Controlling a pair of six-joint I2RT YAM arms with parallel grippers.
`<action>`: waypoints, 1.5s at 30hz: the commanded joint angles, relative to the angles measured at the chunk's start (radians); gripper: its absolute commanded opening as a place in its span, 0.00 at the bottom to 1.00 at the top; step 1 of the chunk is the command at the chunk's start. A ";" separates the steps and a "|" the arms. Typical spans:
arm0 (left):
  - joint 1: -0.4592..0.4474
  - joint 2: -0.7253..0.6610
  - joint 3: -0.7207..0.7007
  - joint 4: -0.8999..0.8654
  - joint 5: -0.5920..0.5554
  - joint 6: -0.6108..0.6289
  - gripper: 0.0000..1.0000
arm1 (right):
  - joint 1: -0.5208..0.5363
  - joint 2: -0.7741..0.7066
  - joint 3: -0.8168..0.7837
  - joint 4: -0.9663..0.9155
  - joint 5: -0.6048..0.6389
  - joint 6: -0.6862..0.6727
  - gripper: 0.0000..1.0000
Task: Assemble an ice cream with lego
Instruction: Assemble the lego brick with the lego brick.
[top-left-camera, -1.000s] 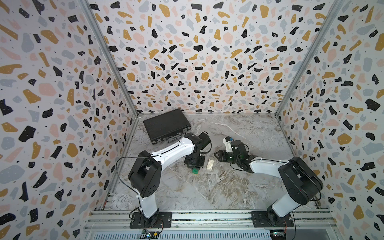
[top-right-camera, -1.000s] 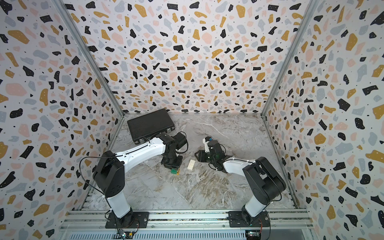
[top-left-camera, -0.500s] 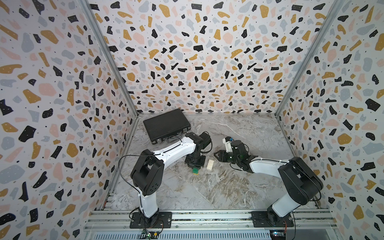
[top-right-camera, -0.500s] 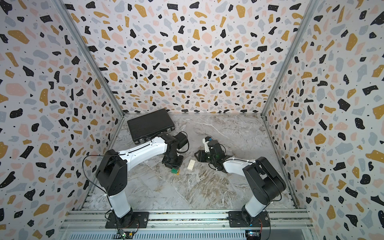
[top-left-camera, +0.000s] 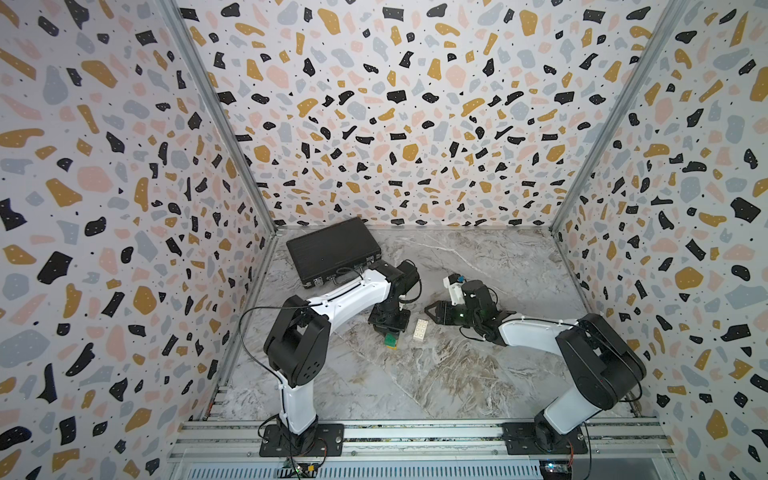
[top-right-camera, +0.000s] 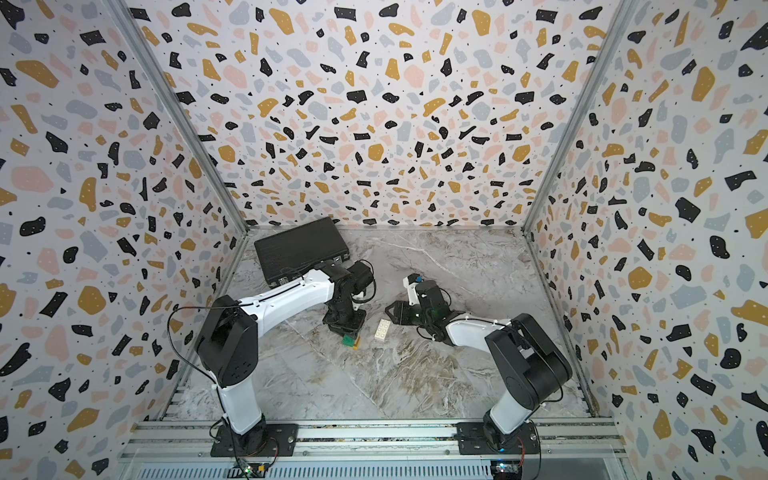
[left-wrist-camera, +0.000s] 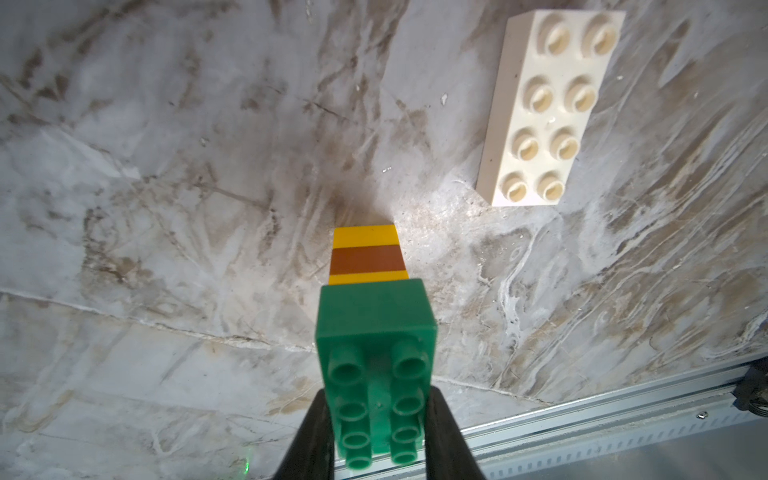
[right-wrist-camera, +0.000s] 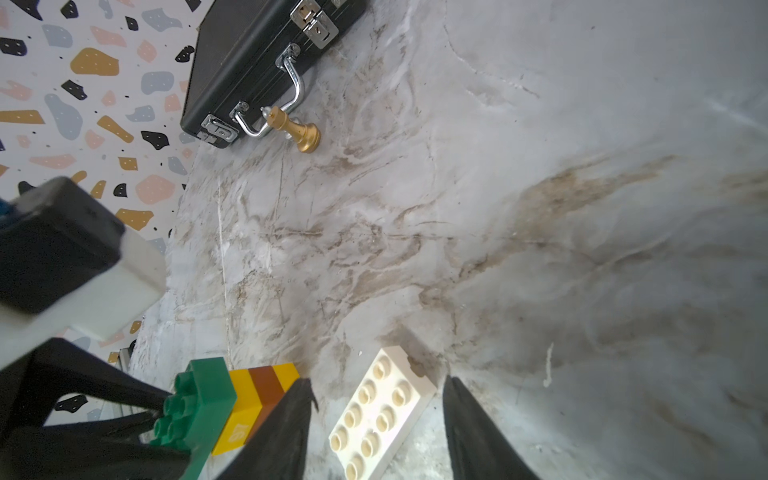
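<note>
Right pincer wider, clearing white brick's edges, left pincer gripping stack

Loose brick lies just right of the brick stack; briefcase behind, leftward

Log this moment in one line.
left gripper: shut on green brick, stick attached | right gripper: open, aimed at white brick | white brick: loose on table

Three walls flecked in black, ochre, pink and grey enclosed a grey-brown marbled counter, an aluminium rail along its front edge.
</note>
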 joint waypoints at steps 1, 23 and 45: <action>0.003 0.048 -0.008 0.064 -0.026 0.054 0.01 | 0.000 0.010 0.028 0.053 -0.070 0.005 0.57; 0.004 0.038 0.085 -0.017 -0.065 0.133 0.02 | 0.005 0.187 0.074 0.339 -0.409 0.199 0.55; 0.008 0.018 0.118 -0.057 -0.063 0.071 0.03 | 0.017 0.171 0.098 0.219 -0.370 0.126 0.55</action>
